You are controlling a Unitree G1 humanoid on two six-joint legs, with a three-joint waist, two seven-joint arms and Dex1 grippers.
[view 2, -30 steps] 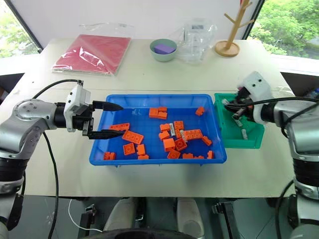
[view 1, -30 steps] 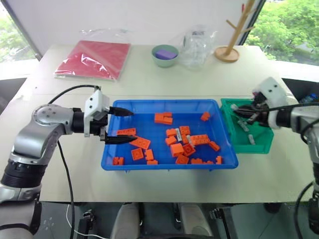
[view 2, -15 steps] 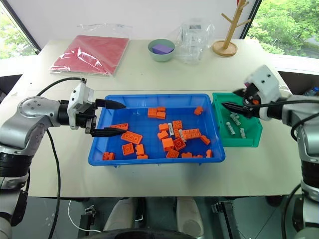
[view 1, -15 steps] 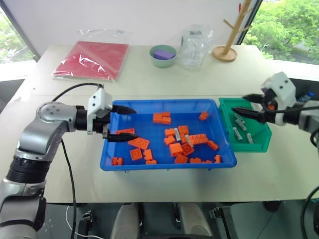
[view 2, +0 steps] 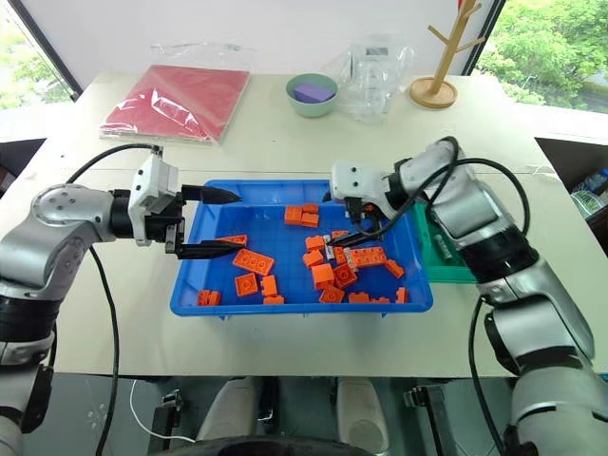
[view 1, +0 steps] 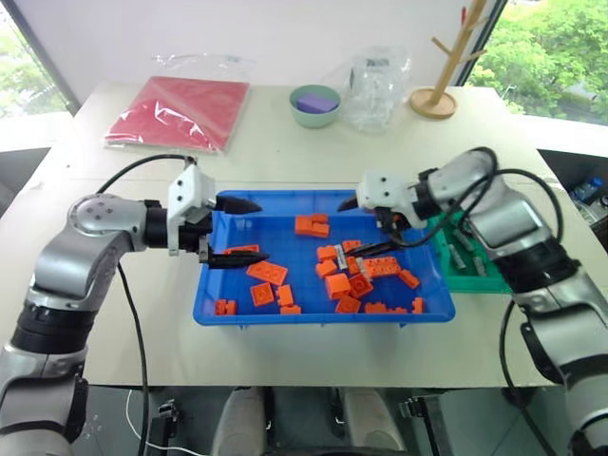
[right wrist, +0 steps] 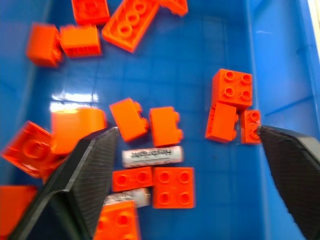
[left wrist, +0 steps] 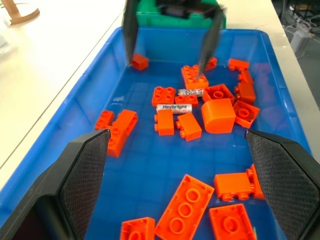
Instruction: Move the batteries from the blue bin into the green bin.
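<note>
Now the right gripper [view 2: 344,220], jaws spread, hangs over 2 batteries [right wrist: 152,156] in the blue bin [view 2: 285,304], with the left gripper [view 2: 211,223], also spread, at 9 o'clock.

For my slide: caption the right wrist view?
Open right gripper above a battery among orange bricks in the blue bin.

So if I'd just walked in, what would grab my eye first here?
Probably the bright blue bin mid-table, littered with orange bricks. Both arms reach over it: the right gripper hangs with jaws wide above two small batteries among the bricks, and the left gripper is open at the bin's left end. The green bin sits beside its right end.
</note>
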